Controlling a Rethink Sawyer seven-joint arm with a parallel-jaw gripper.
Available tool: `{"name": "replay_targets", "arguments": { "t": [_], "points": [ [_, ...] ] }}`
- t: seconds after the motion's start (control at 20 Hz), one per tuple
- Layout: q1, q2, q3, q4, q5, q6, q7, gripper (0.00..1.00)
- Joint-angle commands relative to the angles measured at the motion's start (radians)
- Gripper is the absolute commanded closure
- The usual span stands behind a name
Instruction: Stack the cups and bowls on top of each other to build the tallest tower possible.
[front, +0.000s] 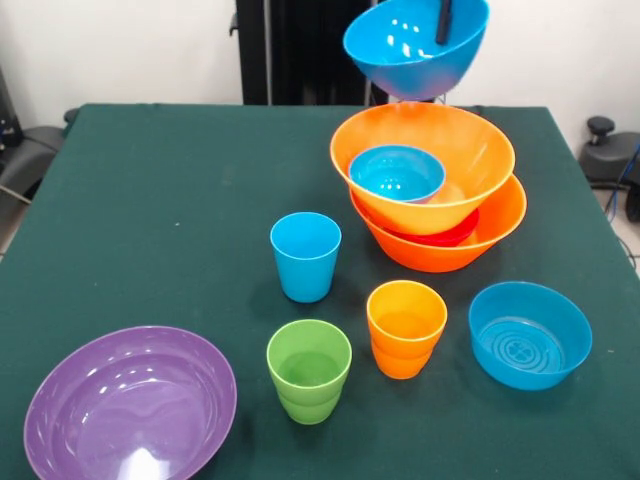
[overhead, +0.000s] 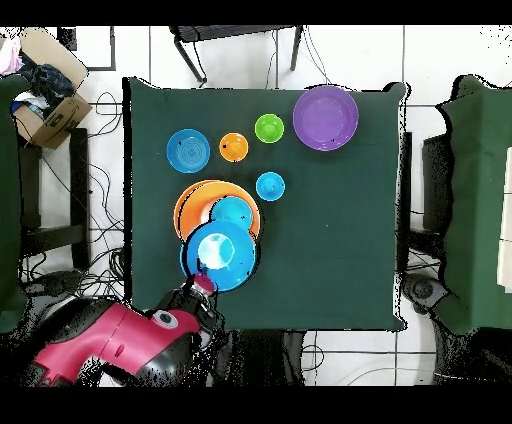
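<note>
A large blue bowl (front: 415, 50) (overhead: 220, 255) hangs in the air above the tower, with my gripper (front: 443, 28) (overhead: 205, 283) shut on its rim; one black finger shows inside it. The tower (front: 430, 190) has a large orange bowl (front: 470, 240) as base, a red bowl (front: 455, 236) in it, a second orange bowl (front: 470, 150) (overhead: 195, 205) tilted on top, and a small blue bowl (front: 397, 173) (overhead: 235, 213) inside that. A blue cup (front: 305, 256) (overhead: 270, 186), a green cup (front: 309, 370) (overhead: 268, 127) and an orange cup (front: 405, 328) (overhead: 234, 147) stand upright on the table.
A wide purple bowl (front: 130, 405) (overhead: 326, 117) sits at the front left corner in the front view. A smaller blue bowl (front: 530, 335) (overhead: 188, 150) rests at the front right. The table is covered in dark green cloth (front: 150, 200).
</note>
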Motion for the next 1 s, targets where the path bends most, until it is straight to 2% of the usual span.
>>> {"name": "replay_targets", "arguments": {
  "t": [0.05, 0.15, 0.8, 1.0],
  "points": [
    [-0.031, 0.034, 0.086, -0.132, -0.031, -0.042, 0.174, 1.00],
    [-0.046, 0.018, 0.092, -0.138, 0.003, 0.007, 0.110, 1.00],
    [-0.040, 0.096, 0.045, -0.218, -0.003, 0.040, 0.133, 1.00],
    [-0.039, 0.106, 0.053, -0.212, 0.007, 0.048, 0.087, 1.00]
  ]
}}
